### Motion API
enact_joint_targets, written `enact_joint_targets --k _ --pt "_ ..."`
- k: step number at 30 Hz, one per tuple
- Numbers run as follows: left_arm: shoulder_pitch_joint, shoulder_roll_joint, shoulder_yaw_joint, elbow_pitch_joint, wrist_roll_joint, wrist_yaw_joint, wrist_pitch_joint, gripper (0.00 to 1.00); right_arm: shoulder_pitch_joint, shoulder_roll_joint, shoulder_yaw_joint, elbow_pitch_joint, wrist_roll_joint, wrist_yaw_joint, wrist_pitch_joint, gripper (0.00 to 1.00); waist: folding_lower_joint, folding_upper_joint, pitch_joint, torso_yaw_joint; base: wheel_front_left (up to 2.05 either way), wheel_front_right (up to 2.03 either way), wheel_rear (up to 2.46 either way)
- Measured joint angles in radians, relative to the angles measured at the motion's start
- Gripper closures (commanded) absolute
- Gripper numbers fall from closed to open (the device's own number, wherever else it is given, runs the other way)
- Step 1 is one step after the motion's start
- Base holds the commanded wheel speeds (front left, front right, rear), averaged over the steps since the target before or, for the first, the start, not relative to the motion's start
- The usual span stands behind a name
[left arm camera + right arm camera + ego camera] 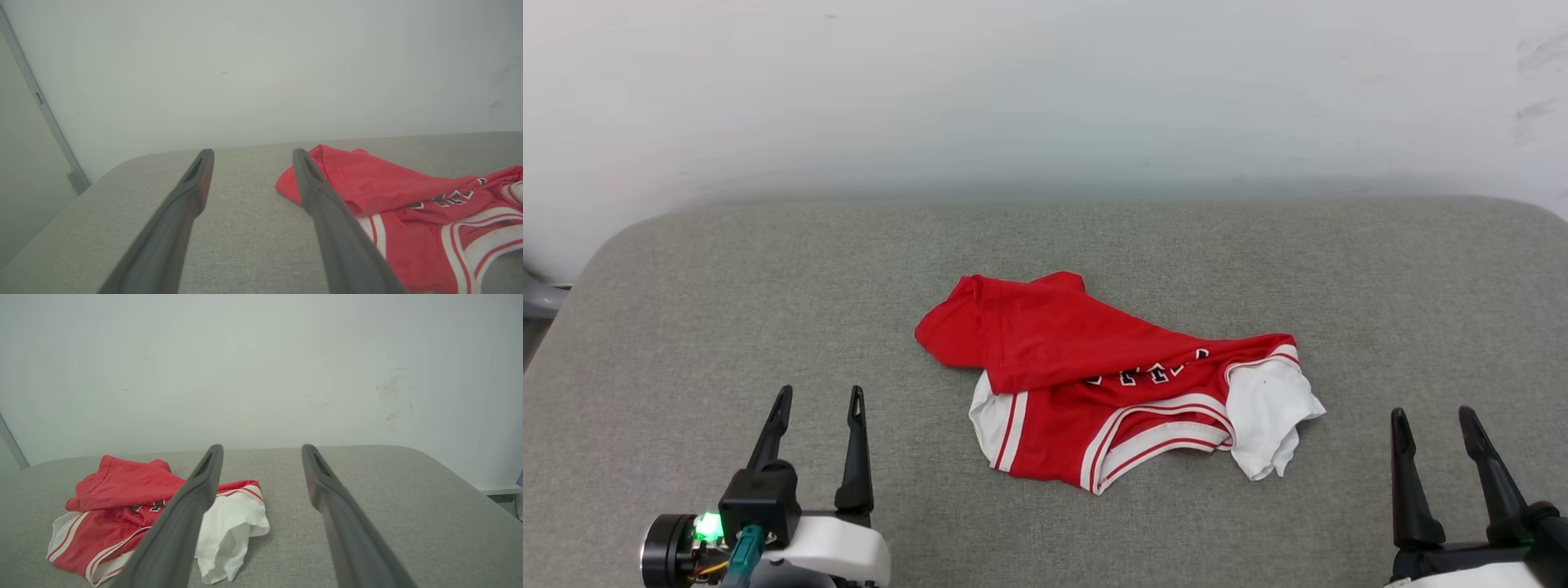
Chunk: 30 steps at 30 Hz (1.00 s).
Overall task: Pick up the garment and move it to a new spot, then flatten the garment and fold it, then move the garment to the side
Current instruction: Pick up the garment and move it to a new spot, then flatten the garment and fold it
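Note:
The garment (pixel 1111 380) lies crumpled in the middle of the grey padded surface, a red jersey T-shirt with white sleeves, striped trim and partly covered lettering. Its lower half is folded over the chest, and one white sleeve (pixel 1270 416) spills out at its right. My left gripper (pixel 819 396) is open near the front left, a short way left of the garment (pixel 392 192), nothing between its fingers. My right gripper (pixel 1433 412) stands open at the front right, apart from the sleeve. In the right wrist view the garment (pixel 118 494) lies left of my open right gripper (pixel 261 447).
The grey padded surface (pixel 727 278) runs to a white wall (pixel 1045 90) at the back and has rounded corners. A grey frame strip (pixel 45 114) stands beyond its left edge. Bare cloth surrounds the garment on all sides.

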Motion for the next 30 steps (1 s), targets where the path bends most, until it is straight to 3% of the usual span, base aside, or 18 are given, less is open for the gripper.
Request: enact_joint_targets --k 16,30 --pt "0.064 -0.087 0.116 0.014 0.110 -0.116 0.000 0.00 0.027 0.000 -0.008 0.036 0.015 0.000 0.000 0.00 0.0000 0.0000 -0.018 -0.001 0.00 0.00 0.00" --pt "0.079 -0.127 0.174 0.044 0.160 -0.172 0.000 0.00 0.029 0.000 -0.006 0.052 0.024 0.000 0.000 0.00 0.0001 0.0000 -0.019 -0.006 0.00 0.00 0.00"
